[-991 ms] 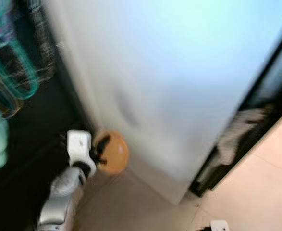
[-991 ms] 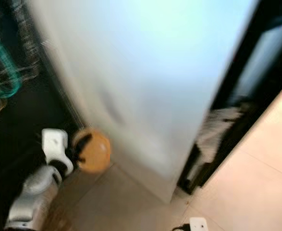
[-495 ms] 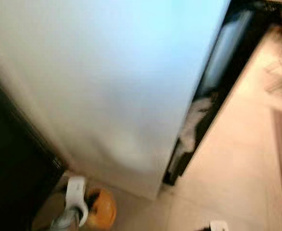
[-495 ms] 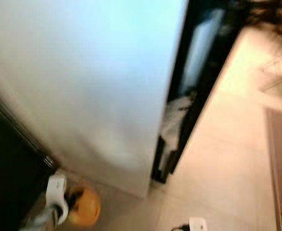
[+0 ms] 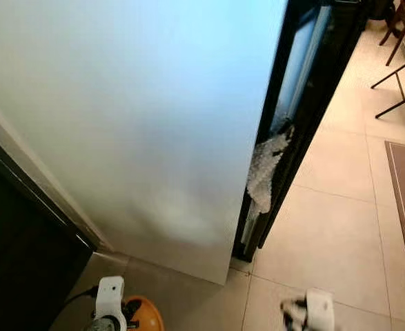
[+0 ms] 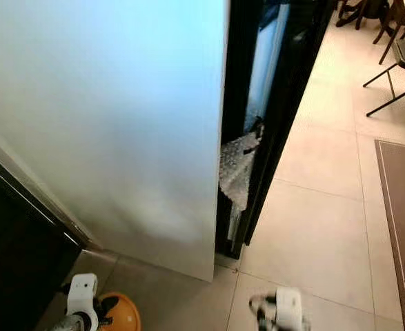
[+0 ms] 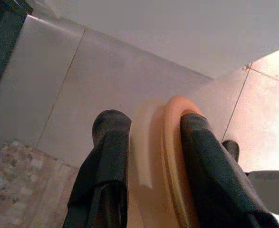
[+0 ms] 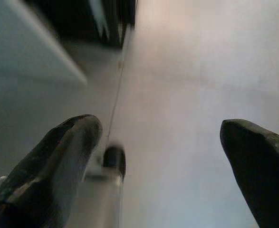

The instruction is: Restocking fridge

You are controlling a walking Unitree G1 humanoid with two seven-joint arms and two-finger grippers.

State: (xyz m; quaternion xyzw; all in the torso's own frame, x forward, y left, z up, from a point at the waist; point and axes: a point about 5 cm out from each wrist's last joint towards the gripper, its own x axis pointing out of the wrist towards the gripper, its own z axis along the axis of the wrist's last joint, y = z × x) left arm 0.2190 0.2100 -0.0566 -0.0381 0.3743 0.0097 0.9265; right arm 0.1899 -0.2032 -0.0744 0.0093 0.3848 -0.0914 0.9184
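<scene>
- My left claw (image 7: 151, 156) is clamped on an orange bowl (image 7: 170, 166), one black finger either side of its rim, low above the tiled floor (image 5: 326, 234).
- My right claw (image 8: 160, 152) hangs with fingers wide apart, gripping nothing.
- The white fridge door (image 5: 133, 117) stands just ahead, bubble wrap (image 5: 264, 169) beside its edge.

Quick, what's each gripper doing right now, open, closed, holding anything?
Left gripper: shut on the orange bowl.
Right gripper: open, holding nothing.
</scene>
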